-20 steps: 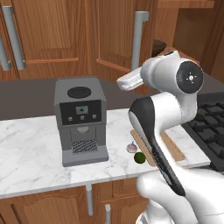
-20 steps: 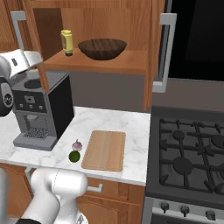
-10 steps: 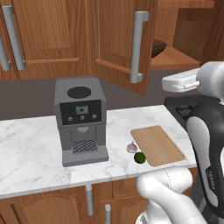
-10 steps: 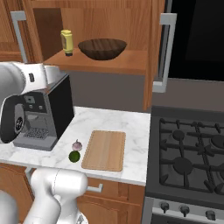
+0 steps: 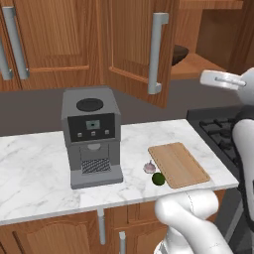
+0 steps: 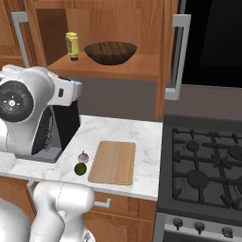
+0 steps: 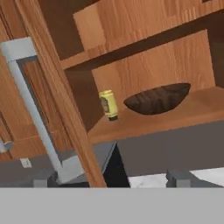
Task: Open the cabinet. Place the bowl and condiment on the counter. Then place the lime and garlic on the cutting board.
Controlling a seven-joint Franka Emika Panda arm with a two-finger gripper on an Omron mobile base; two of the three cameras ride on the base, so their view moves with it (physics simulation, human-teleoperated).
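Cabinet [image 6: 156,56]: both doors swung open, long grey bar handles visible on each; the lower shelf is exposed.

Surface [image 5: 34,173]: white marble with grey veins, running left of the black gas hob [image 6: 208,165].

Coffee machine [image 5: 92,136]: stands upright on the surface, left of the board, under the left cabinet door.

Bowl [image 6: 110,52]: dark brown, wide and shallow, sits upright on the cabinet shelf, roughly mid-shelf. In the hand view it lies to the right of the bottle, close to it but apart.

Cutting board [image 6: 113,162]: flat on the surface near the front edge, between the coffee machine and the hob. Nothing on it.

Condiment [image 6: 72,46]: small yellow bottle, upright on the same shelf, left of the bowl, near the shelf's left wall.

Lime [image 5: 158,179]: on the surface, just beside the board's left front corner, not on the board.

Garlic [image 5: 149,167]: on the surface just behind the lime, close to the board's left edge, off the board.

End effector [image 7: 111,179]: fingers spread wide apart, empty, raised in front of the open cabinet next to the left door's edge, facing the shelf.
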